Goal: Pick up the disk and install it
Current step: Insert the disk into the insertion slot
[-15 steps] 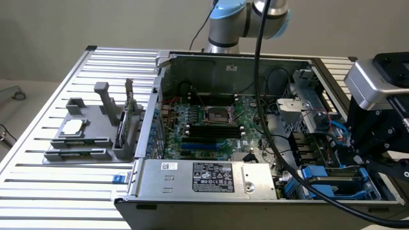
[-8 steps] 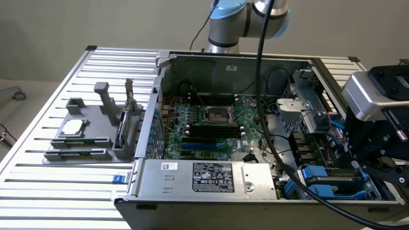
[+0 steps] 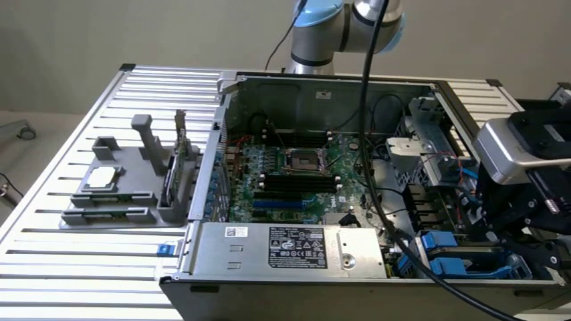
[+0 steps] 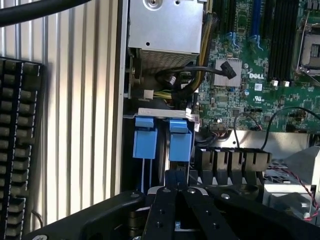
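Note:
Two bright blue carrier ends [image 4: 145, 142] stand side by side in the drive bay at the corner of the open computer case [image 3: 303, 87]. The disk [image 4: 180, 145] is the one in line with my gripper; its metal body is hidden down in the bay. My black gripper [image 4: 176, 188] is shut, its fingertips meeting right at that carrier's shadowed end. Whether they pinch it or only touch it I cannot tell. In the exterior view the gripper [image 3: 489, 231] hangs over the blue carriers [image 3: 443, 244] at the case's right side.
The green motherboard [image 3: 295, 180] fills the case, and a silver box with a white sticker [image 3: 295, 249] sits beside the bay. Black cables [image 4: 185, 75] run close by. A grey fixture [image 3: 125, 200] holding a small chip stands on the slatted table. A keyboard [image 4: 20, 150] lies outside the case.

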